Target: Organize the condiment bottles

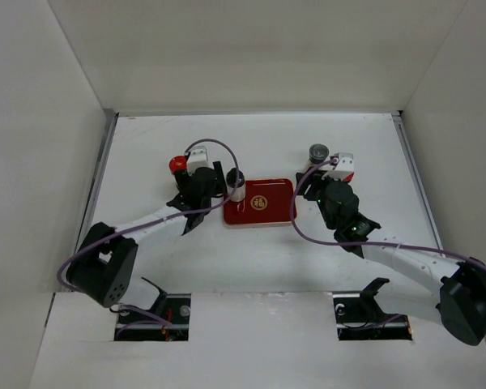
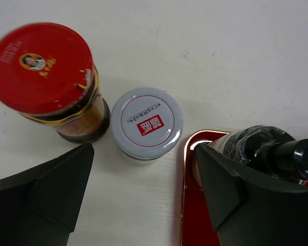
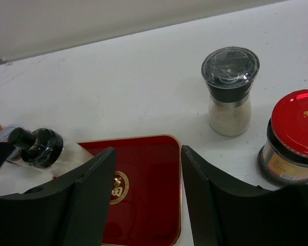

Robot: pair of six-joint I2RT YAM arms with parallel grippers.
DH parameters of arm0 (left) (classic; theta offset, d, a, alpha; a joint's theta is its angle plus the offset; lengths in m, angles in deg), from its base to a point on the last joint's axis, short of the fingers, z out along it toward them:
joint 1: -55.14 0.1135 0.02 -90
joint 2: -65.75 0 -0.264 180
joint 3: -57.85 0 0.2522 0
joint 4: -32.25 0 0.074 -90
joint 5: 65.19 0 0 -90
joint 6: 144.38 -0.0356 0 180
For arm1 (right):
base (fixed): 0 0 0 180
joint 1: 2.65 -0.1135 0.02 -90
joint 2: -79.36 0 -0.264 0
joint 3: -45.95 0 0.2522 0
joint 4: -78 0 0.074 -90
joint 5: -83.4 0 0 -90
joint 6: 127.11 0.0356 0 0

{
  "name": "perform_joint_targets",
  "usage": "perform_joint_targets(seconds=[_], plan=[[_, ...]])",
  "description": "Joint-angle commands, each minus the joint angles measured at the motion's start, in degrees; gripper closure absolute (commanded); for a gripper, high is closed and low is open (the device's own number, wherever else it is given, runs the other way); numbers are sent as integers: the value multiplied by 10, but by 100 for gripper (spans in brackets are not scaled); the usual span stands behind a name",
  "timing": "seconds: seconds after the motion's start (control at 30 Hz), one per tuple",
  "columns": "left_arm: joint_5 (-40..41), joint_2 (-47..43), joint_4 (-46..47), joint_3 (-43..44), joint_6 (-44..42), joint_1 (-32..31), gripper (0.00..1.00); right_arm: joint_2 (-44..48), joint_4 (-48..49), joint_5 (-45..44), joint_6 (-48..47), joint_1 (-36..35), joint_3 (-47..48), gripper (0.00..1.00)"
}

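In the left wrist view a red-capped jar (image 2: 41, 66) with dark contents and a silver-lidded jar (image 2: 147, 123) stand side by side on the white table. My left gripper (image 2: 142, 174) is open at the silver-lidded jar, with the jar's lower part between its fingertips. A white bottle with a black cap (image 2: 262, 146) stands on the left end of the red tray (image 2: 187, 215), partly hidden behind the right finger. My right gripper (image 3: 148, 154) hangs open over the tray's right edge (image 3: 177, 195). A dark-lidded shaker (image 3: 230, 92) and a second red-lidded jar (image 3: 292, 133) stand to its right.
From above, the red tray (image 1: 267, 212) with its gold emblem lies mid-table between the two arms. The red-capped jar (image 1: 177, 165) sits left of the left gripper (image 1: 204, 182), and the shaker (image 1: 317, 152) sits behind the right gripper (image 1: 328, 182). White walls enclose the table.
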Motion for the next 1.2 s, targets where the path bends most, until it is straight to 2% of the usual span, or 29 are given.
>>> perform_joint_targets(seconds=[0.0, 0.13, 0.23, 0.33, 0.43, 0.5, 0.6, 0.77, 0.93, 1.03, 1.17], plan=[[-27, 26, 16, 44, 7, 5, 19, 1, 35, 8, 3, 3, 4, 37], [-24, 57, 23, 62, 6, 13, 19, -6, 37, 8, 2, 1, 4, 28], [-23, 84, 23, 76, 8, 21, 24, 1, 40, 9, 2, 1, 3, 24], [-17, 101, 23, 86, 8, 24, 34, 5, 38, 9, 0, 1, 2, 24], [-7, 99, 23, 82, 8, 20, 50, 11, 41, 10, 5, 4, -3, 24], [-1, 83, 24, 67, 11, 14, 59, 10, 38, 11, 4, 4, -1, 24], [17, 37, 28, 32, 17, -5, 67, 5, 43, 11, 6, 3, -2, 23], [61, -89, 13, -25, 8, -38, 70, -13, 40, 27, 7, 2, 9, 23], [62, -200, -23, -59, 23, -65, 72, -20, 43, 25, 4, 1, 9, 22], [71, -224, -39, -56, 24, -123, 73, -7, 40, 16, 1, 1, 8, 22], [86, -202, -36, -44, 26, -186, 73, 11, 52, 13, 7, 11, -9, 22]])
